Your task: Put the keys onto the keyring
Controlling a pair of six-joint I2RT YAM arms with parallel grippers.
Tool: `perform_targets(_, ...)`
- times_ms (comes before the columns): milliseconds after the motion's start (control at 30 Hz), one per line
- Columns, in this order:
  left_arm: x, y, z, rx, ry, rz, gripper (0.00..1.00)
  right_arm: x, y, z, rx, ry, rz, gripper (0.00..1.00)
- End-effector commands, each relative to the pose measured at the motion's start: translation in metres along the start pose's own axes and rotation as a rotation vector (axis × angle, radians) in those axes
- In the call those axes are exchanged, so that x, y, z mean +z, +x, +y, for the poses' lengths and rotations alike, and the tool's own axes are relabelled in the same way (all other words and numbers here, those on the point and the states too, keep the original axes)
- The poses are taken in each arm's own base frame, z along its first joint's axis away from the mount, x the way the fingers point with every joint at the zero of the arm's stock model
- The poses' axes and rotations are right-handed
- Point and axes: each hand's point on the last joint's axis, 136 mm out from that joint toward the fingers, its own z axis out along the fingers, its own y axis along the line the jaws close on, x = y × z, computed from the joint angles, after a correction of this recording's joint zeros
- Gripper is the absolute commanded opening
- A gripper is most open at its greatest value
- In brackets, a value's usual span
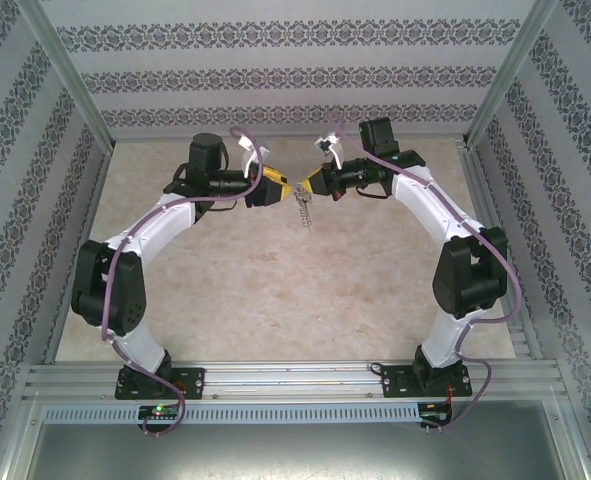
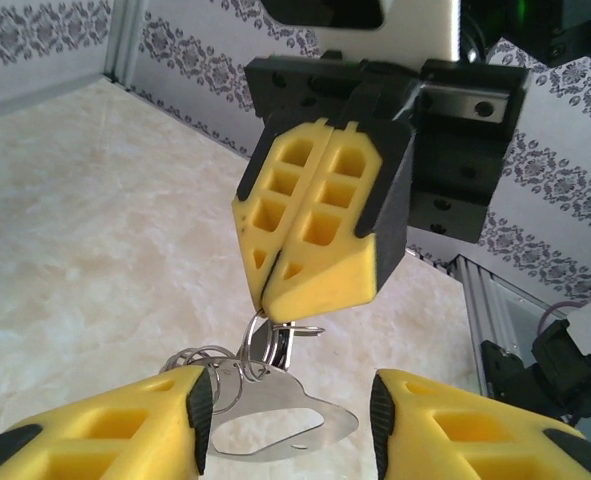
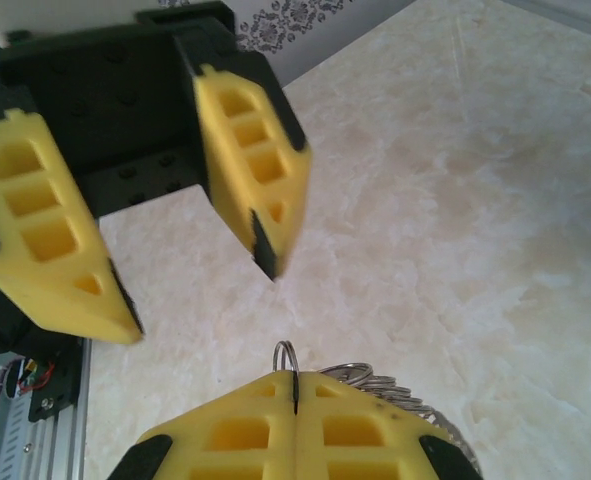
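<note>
The keyring hangs in the air over the far middle of the tabletop. Its long way runs up and down. A little ring is on top, the chain is in the middle, and the flat grey loop is at the bottom. The right pincer is pressed together and pinches the little ring. The left pincer is spread, with one finger on each side of the loop. The loop's flat face is turned towards it. Patterned walls stand all around.
</note>
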Motion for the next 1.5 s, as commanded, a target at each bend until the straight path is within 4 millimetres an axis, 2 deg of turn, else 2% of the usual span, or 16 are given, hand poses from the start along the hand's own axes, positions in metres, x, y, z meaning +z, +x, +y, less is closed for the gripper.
perform_targets(0, -0.001, -0.01, -0.009, -0.001, 0.065, -0.004, 0.48, 0.002, -0.015, 0.015, -0.06, -0.056, -0.023, 0.0)
perform_targets(333, 0.008, -0.008, -0.011, -0.012, 0.095, 0.017, 0.46, 0.008, -0.016, 0.019, -0.069, -0.075, -0.012, 0.0)
perform_targets(567, 0.012, -0.004, -0.013, -0.017, 0.104, 0.03, 0.42, 0.009, -0.016, 0.021, -0.073, -0.08, -0.011, 0.0)
perform_targets(867, 0.016, 0.002, -0.012, -0.02, 0.107, 0.048, 0.42, 0.006, -0.017, 0.025, -0.082, -0.083, -0.018, 0.0)
perform_targets(933, 0.017, 0.003, -0.012, -0.021, 0.109, 0.051, 0.36, 0.006, -0.016, 0.025, -0.082, -0.081, -0.017, 0.0)
perform_targets(1033, 0.018, 0.004, -0.012, -0.02, 0.114, 0.052, 0.12, 0.007, -0.015, 0.024, -0.081, -0.08, -0.016, 0.0)
perform_targets(1067, 0.019, 0.004, -0.014, -0.014, 0.121, 0.054, 0.0, 0.007, -0.015, 0.024, -0.08, -0.079, -0.015, 0.0)
perform_targets(1100, 0.02, 0.005, -0.014, -0.004, 0.111, 0.054, 0.0, 0.008, -0.014, 0.022, -0.078, -0.07, -0.013, 0.0)
perform_targets(1233, 0.019, 0.001, -0.011, 0.016, 0.081, 0.008, 0.0, 0.006, -0.01, -0.007, 0.009, 0.023, -0.027, 0.0)
perform_targets(1267, 0.018, 0.0, -0.009, 0.016, 0.071, -0.018, 0.0, 0.006, -0.006, -0.021, 0.055, 0.083, -0.028, 0.0)
perform_targets(1300, 0.015, -0.003, -0.007, 0.024, 0.057, -0.051, 0.0, 0.008, 0.0, -0.035, 0.105, 0.147, -0.035, 0.04)
perform_targets(1333, 0.013, -0.004, -0.004, 0.02, 0.041, -0.072, 0.0, 0.009, 0.005, -0.041, 0.14, 0.166, -0.037, 0.07)
perform_targets(1367, 0.011, -0.005, -0.001, 0.015, 0.027, -0.089, 0.01, 0.009, 0.015, -0.05, 0.194, 0.196, -0.035, 0.15)
perform_targets(1400, 0.01, -0.006, 0.001, 0.011, 0.021, -0.102, 0.06, 0.008, 0.023, -0.063, 0.252, 0.257, -0.039, 0.24)
perform_targets(1467, 0.006, -0.007, 0.003, 0.018, -0.003, -0.129, 0.23, 0.011, 0.039, -0.074, 0.333, 0.277, -0.055, 0.31)
